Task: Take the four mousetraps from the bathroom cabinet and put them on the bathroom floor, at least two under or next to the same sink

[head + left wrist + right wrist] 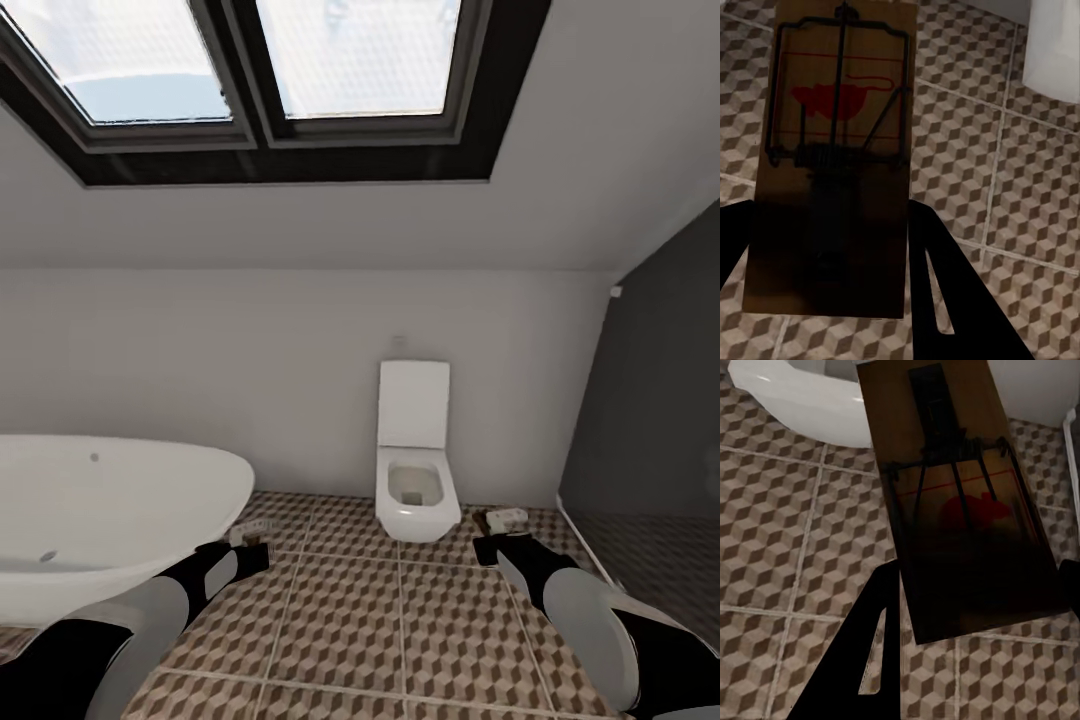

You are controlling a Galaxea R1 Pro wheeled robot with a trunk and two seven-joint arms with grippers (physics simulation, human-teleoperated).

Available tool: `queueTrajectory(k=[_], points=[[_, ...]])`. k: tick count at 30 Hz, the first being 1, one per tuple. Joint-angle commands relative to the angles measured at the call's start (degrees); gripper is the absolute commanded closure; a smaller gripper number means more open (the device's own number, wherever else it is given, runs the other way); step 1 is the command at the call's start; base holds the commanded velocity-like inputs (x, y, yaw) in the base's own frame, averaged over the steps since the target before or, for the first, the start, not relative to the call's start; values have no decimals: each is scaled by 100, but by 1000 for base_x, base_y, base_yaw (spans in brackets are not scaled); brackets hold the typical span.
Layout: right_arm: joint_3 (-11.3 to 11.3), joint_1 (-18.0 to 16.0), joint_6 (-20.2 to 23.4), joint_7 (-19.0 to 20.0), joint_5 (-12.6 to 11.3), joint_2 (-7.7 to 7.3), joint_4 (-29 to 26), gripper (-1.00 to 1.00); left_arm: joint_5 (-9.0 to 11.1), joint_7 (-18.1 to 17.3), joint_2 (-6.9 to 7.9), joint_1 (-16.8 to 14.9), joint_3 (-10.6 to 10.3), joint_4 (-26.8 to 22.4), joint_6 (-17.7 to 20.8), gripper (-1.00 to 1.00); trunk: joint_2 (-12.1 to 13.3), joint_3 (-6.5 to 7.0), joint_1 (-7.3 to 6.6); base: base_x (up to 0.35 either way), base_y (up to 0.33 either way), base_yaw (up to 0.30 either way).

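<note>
From the head camera both arms reach low over the bathroom floor (400,620), whose square tiles carry a brown, beige and white cube print. A white bathtub (110,510) stands at the left and a white toilet (415,470) against the far wall under a skylight (270,70). The left tool (250,545) and right tool (495,535) each grasp something small. The wrist cameras resolve it: each clenches a flat brown wooden mousetrap, the left mousetrap (832,150) and the right mousetrap (960,502), between black fingers (937,285), with wire bar and red mouse print, held above the tiles.
</note>
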Motion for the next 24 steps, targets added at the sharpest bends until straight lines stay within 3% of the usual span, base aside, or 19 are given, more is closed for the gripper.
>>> queueTrajectory(k=[1, 11, 13, 19, 24], points=[[-47, -4, 23, -7, 50, 1, -7, 100, 37, 2, 1, -3, -48, -10, 31, 100, -4, -7, 2, 195, -113, 278], [-50, -4, 20, -10, 47, -2, -7, 100, 22, 9, -29, -3, -40, -10, 31, 100, -4, -7, 2, 220, -123, 278], [-53, -4, 19, -26, 38, -2, -7, 100, 2, 11, -89, 1, -46, -14, 25, 100, -4, -7, 2, 114, -44, 226], [-52, -2, 13, -50, 33, -2, -7, 100, -9, 18, -112, 1, -54, -50, 22, 100, -4, -7, 2, 18, -7, 53], [-60, -4, 21, -71, 26, -3, -7, 100, -9, 19, -113, 1, -57, -53, 22, 100, -4, 3, 2, 2, -1, -121]])
